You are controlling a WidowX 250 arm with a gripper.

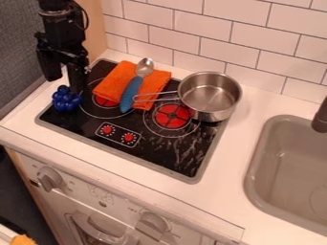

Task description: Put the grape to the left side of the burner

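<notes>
Oven knob (153, 223) sat well apart from your spread gripper (65, 85); lowering it off-centre risked knocking the blue grape (66, 99) beneath aside.

White counter (234, 172), black cooktop (167, 155) set in, grey sink (257, 167) to the cooktop's right. On the cooktop: folded orange cloth (114, 84) at back left, steel pot (210, 98) at back right. Blue grape bunch (66, 99) at the cooktop's left edge.
</notes>
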